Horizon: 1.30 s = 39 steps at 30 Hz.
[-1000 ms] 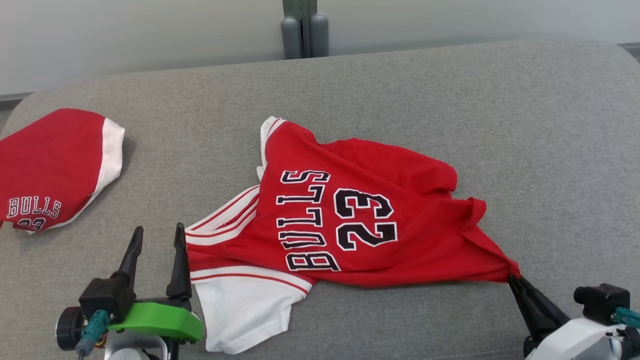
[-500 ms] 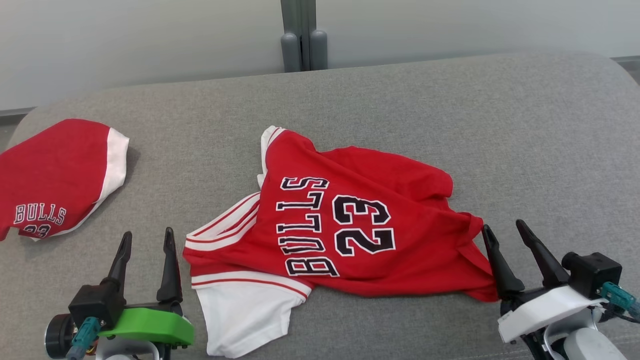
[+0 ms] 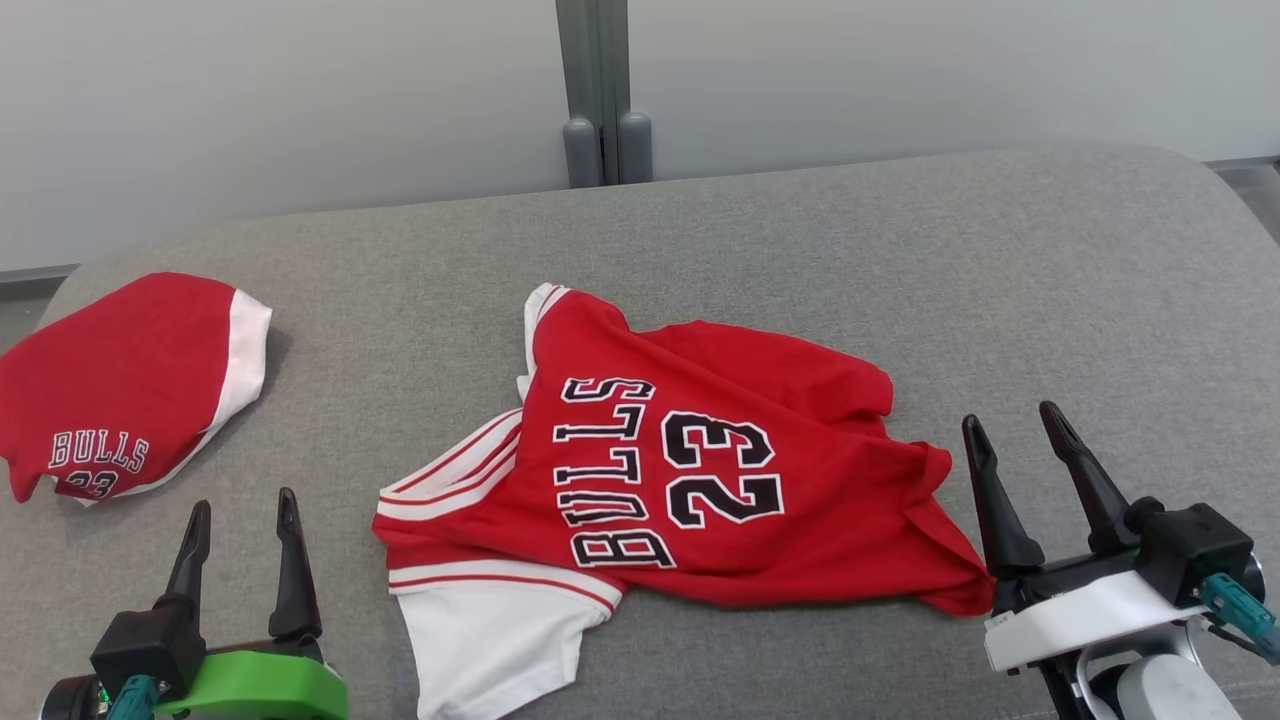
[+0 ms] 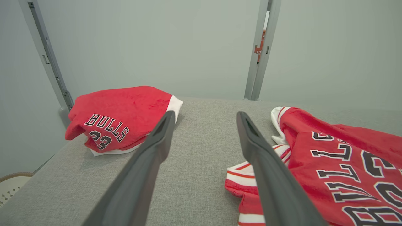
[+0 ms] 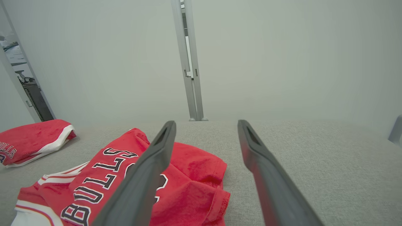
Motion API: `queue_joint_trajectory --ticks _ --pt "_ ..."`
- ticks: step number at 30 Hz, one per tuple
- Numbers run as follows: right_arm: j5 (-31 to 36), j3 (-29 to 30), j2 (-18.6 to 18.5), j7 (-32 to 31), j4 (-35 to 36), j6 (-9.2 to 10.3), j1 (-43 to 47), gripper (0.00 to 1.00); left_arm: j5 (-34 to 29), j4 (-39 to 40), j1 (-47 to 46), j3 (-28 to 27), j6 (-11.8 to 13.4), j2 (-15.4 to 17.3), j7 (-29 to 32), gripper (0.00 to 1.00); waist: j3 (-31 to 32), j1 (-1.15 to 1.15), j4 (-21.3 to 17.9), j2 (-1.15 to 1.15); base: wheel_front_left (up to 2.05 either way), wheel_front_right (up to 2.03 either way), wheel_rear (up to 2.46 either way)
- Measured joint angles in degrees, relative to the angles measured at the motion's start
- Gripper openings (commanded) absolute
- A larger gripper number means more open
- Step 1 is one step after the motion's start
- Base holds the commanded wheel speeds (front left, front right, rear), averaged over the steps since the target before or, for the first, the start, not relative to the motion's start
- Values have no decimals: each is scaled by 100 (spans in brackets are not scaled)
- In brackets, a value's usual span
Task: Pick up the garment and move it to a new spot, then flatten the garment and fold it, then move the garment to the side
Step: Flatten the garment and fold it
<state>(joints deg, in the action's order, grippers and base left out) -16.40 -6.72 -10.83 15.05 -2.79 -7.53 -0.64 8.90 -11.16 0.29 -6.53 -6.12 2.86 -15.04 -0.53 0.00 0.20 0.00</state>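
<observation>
Your right tool (image 3: 1008,418) stood with its fingers spread wide and nothing between them, just beside the lower right corner of the red shirt (image 3: 690,470). Your left tool (image 3: 243,503) was equally wide and empty, a little way off the shirt's striped left end, with a strip of bare grey between them.

The shirt lay near the middle of the surface (image 3: 900,250), rumpled. Its long axis ran left to right across the head view, so the lettering read sideways. The white part sat at the near left, and a doubled-over flap sat at the far right. Each end therefore faced one of your tools, and the right tool was the closer of the two. In the right wrist view the shirt lay behind the left finger and showed in the gap between the fingers, not gripped.

I judged the shirt was not yet flat, so the next move likely called for taking both ends and drawing them apart.

You had plenty of open room to the right and behind the shirt. The left was tighter, because a second red garment (image 3: 120,380) sat well apart near that rounded edge. A grey post (image 3: 598,90) stood past the far edge.
</observation>
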Motion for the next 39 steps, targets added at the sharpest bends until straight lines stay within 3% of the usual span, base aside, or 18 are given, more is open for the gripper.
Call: queue_joint_trajectory --ticks 15,39 --pt "90 426 215 0 -15 0 500 100 -163 113 339 304 -100 157 0 100 172 0 13 0 0 0 0" --pt "238 339 253 0 -76 0 512 100 -105 105 357 333 -116 178 0 100 201 0 45 0 0 0 0"
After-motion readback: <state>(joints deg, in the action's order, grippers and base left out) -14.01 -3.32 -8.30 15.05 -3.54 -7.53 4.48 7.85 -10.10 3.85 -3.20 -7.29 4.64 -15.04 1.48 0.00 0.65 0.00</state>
